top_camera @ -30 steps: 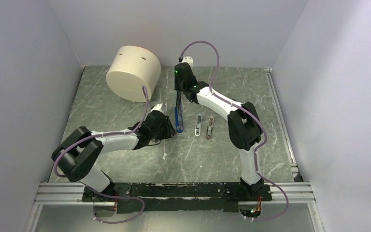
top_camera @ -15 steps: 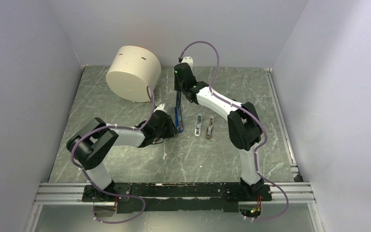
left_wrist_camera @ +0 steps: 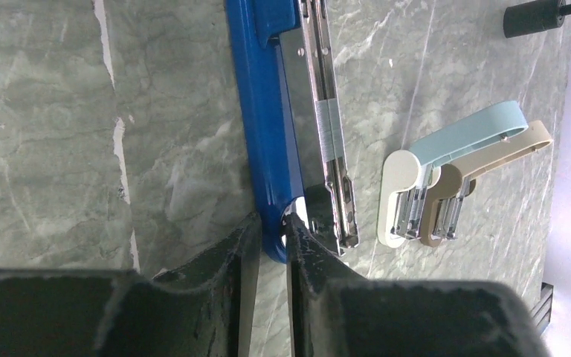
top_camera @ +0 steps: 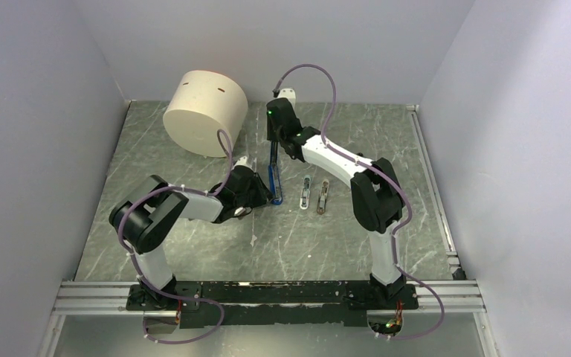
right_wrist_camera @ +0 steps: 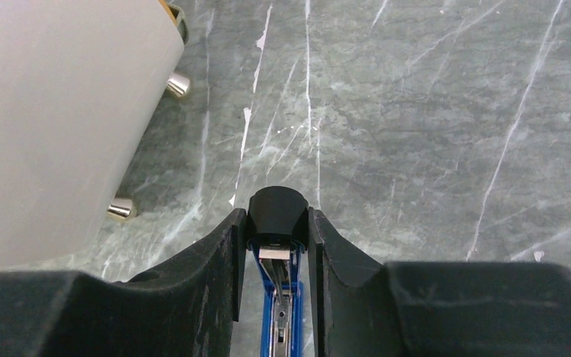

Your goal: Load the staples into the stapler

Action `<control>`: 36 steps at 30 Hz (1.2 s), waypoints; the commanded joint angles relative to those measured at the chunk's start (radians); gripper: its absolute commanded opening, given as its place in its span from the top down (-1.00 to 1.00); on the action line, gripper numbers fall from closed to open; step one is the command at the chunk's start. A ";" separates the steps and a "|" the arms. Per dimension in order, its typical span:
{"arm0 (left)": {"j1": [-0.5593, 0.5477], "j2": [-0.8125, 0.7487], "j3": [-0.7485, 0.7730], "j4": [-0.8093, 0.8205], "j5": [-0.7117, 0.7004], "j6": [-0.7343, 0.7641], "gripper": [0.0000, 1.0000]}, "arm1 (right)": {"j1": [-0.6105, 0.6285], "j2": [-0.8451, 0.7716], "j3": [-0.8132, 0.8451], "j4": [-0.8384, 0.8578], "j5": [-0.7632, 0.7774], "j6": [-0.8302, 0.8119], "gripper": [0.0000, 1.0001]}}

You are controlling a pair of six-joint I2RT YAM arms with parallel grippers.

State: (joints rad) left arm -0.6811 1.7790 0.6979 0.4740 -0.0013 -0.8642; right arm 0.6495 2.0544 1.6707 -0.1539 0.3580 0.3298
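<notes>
The blue stapler [top_camera: 274, 177] lies open along the table, its blue base [left_wrist_camera: 264, 126] beside the metal channel [left_wrist_camera: 320, 67]. A short ribbed silver strip of staples [left_wrist_camera: 330, 132] sits in that channel. The red-and-white box is out of view. My left gripper [top_camera: 266, 195] is shut on the stapler's near blue tip [left_wrist_camera: 273, 238]. My right gripper [top_camera: 273, 143] is shut on the black free end of the stapler's raised cover.
A pale-blue piece [left_wrist_camera: 461, 134] and a beige piece [left_wrist_camera: 491, 152] lie side by side right of the stapler, also in the top view [top_camera: 306, 193]. A large cream cylinder [top_camera: 206, 111] stands at the back left. A small black cylinder [left_wrist_camera: 533, 16] lies farther off.
My left arm has folded in, its elbow swinging right and farther back, and its gripper has shifted slightly along the stapler's near end. The right arm and stapler have hardly moved.
</notes>
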 commanded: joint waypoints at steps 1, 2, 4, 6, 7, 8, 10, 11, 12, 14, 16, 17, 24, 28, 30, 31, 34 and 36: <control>0.003 0.041 0.020 -0.077 0.003 -0.012 0.52 | 0.017 -0.062 -0.021 0.013 -0.006 0.005 0.62; 0.002 0.046 0.023 -0.090 0.003 -0.010 0.53 | 0.020 -0.066 -0.025 0.012 -0.007 0.004 0.62; 0.001 0.058 0.023 -0.121 0.003 -0.002 0.56 | 0.024 -0.075 -0.032 0.009 -0.008 0.004 0.62; -0.002 0.059 0.011 -0.132 0.003 0.004 0.58 | 0.028 -0.087 -0.045 0.010 -0.008 0.003 0.62; -0.004 0.057 0.004 -0.135 0.003 0.008 0.59 | 0.032 -0.096 -0.053 0.011 -0.010 0.003 0.62; -0.007 0.055 -0.003 -0.135 -0.012 0.011 0.60 | 0.034 -0.102 -0.059 0.013 -0.013 0.000 0.62; -0.010 0.050 -0.014 -0.139 -0.035 0.017 0.64 | 0.037 -0.115 -0.071 0.011 -0.016 -0.006 0.62; -0.011 0.051 -0.017 -0.141 -0.040 0.019 0.66 | 0.038 -0.123 -0.076 0.008 -0.018 -0.006 0.63; -0.013 0.050 -0.021 -0.142 -0.045 0.019 0.68 | 0.039 -0.132 -0.086 0.011 -0.022 -0.007 0.63; -0.016 0.052 -0.026 -0.145 -0.052 0.020 0.70 | 0.043 -0.149 -0.107 0.018 -0.036 -0.010 0.63; -0.019 0.056 -0.027 -0.146 -0.055 0.023 0.70 | 0.051 -0.163 -0.120 0.019 -0.039 -0.014 0.63; -0.021 0.060 -0.026 -0.147 -0.057 0.024 0.70 | 0.057 -0.168 -0.125 0.018 -0.038 -0.019 0.63; -0.023 0.077 -0.027 -0.149 -0.063 0.021 0.69 | 0.080 -0.220 -0.186 0.014 -0.021 -0.007 0.63; -0.029 0.072 -0.041 -0.145 -0.082 0.013 0.66 | 0.084 -0.249 -0.217 -0.009 0.044 0.026 0.67; -0.036 0.066 -0.037 -0.160 -0.101 0.015 0.64 | 0.086 -0.271 -0.245 -0.003 0.067 0.034 0.67; -0.038 0.065 -0.034 -0.167 -0.110 0.016 0.64 | 0.088 -0.282 -0.258 0.001 0.072 0.035 0.67; -0.040 0.061 -0.030 -0.177 -0.120 0.021 0.63 | 0.092 -0.299 -0.281 0.004 0.073 0.037 0.67; -0.039 0.062 -0.026 -0.183 -0.125 0.020 0.62 | 0.099 -0.304 -0.294 0.004 0.074 0.034 0.67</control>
State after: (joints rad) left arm -0.7101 1.7927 0.7074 0.4763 -0.0635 -0.8795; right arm 0.7364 1.8065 1.3930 -0.1764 0.4068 0.3382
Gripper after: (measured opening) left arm 0.187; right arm 0.345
